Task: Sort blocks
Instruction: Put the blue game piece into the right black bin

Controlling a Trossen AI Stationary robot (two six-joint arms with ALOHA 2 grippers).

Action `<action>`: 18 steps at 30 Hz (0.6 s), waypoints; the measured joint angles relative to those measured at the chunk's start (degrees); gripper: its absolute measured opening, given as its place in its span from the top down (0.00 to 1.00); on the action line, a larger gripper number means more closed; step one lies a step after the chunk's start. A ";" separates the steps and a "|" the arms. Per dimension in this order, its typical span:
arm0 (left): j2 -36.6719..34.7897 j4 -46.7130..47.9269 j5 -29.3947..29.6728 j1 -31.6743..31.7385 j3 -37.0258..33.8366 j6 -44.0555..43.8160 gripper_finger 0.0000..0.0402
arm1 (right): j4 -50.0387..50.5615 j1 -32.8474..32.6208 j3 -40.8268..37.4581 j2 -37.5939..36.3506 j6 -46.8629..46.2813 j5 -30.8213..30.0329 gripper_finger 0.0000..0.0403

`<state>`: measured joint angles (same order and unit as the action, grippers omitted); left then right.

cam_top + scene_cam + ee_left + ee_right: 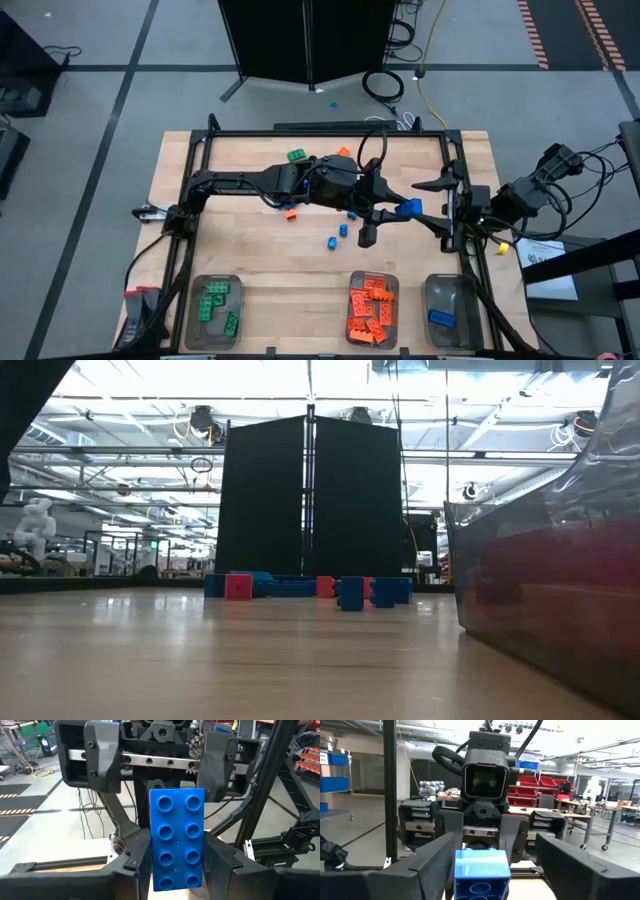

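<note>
My left gripper reaches level over the table's middle and is shut on a blue two-by-four block. That block sticks out toward my right gripper, which faces it, open. In the right wrist view the right fingers stand on either side of the block's free end; I cannot tell whether they touch it. Loose blue blocks, orange blocks and a green block lie flat on the wooden table. My left gripper pinches the blue block by its two long sides between its two fingers, at the end nearer that arm. The fingers come level from the table's left and lie along the block. The block is lifted clear of the table, its free end beyond the fingertips.
Three clear trays stand along the near edge: one with green blocks, one with orange blocks, one with a blue block. A black frame rims the table. The low view shows a tray wall close by.
</note>
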<state>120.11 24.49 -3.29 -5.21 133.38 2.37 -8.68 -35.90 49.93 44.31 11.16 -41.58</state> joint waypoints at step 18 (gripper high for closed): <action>0.00 0.20 -0.13 0.22 0.00 1.16 0.69 | 2.06 -0.04 0.00 0.20 -1.55 0.23 0.68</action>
<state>120.11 24.69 -3.42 -4.99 133.38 3.53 -6.62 -35.94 49.93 44.51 9.61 -41.35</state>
